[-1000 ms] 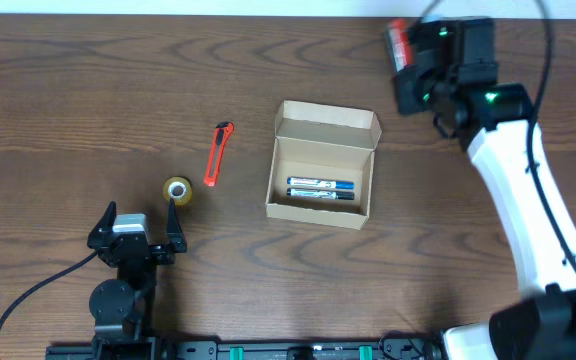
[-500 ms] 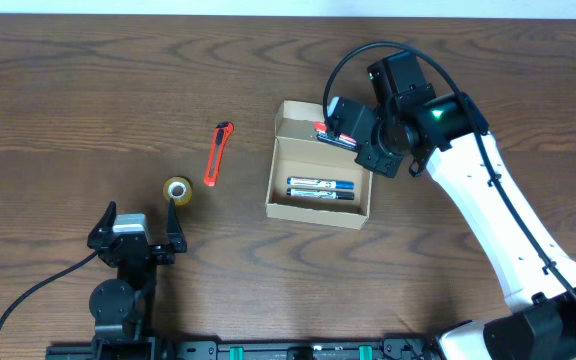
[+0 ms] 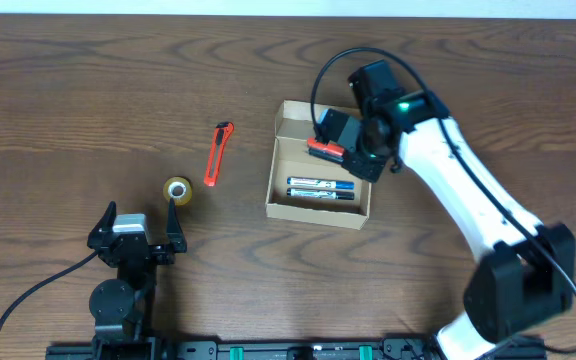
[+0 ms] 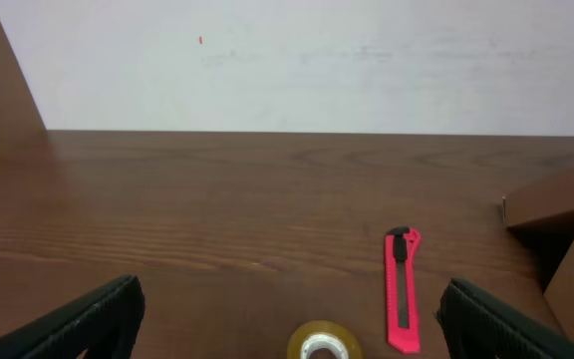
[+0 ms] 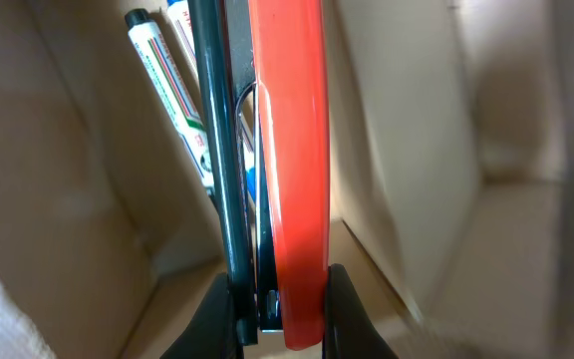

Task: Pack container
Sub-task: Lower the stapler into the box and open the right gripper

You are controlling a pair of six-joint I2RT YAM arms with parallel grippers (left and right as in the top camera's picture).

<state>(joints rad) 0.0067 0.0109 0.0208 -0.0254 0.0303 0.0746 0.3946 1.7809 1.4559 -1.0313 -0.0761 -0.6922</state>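
The tan cardboard container stands open at the table's middle, its flap lid up at the back, with two markers lying in it. My right gripper is shut on a red and black stapler and holds it over the box's back half. In the right wrist view the fingers pinch the stapler above the box, well over the markers. My left gripper is open and empty near the front left edge, far from the box.
A roll of clear tape and an orange-red box cutter lie left of the box. Both show between the left fingers, with a box corner beyond the right one.
My right arm has swung from the far right corner leftward and down, carrying the stapler over the open box. The left arm has not moved.
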